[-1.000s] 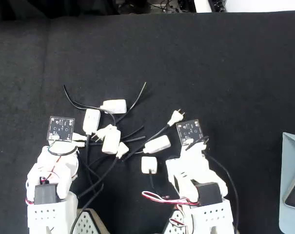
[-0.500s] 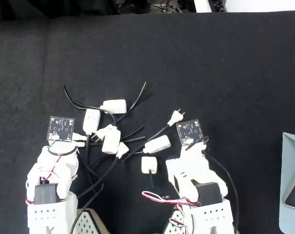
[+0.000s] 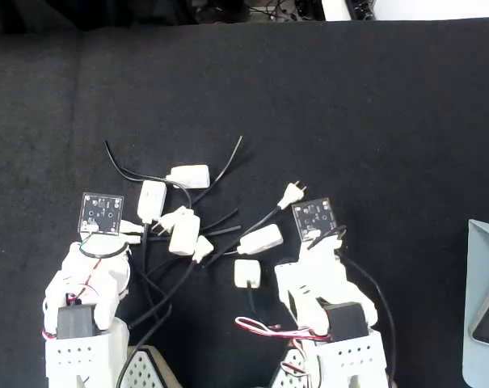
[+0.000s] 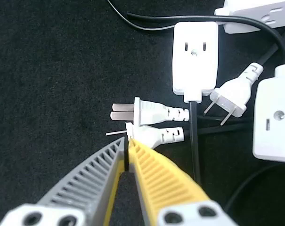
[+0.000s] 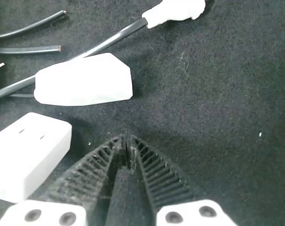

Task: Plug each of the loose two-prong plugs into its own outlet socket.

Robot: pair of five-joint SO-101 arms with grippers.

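Black table cover [image 3: 309,97]; pale-blue tray [image 3: 473,267] right edge

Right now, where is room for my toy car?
The far half of the black cloth table, beyond the black cords, is bare; so is the strip between the right arm and the pale blue tray. Between the arms, white plugs and sockets crowd it.

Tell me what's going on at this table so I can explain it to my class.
Two robot arms sit at a black table scattered with corded white parts. The left pincer is shut on nothing, its tip right at the prong end of a loose plug; a second plug lies alongside. The outlet socket just beyond has nothing plugged in. The right pincer is shut too, over bare cloth beside a socket block.
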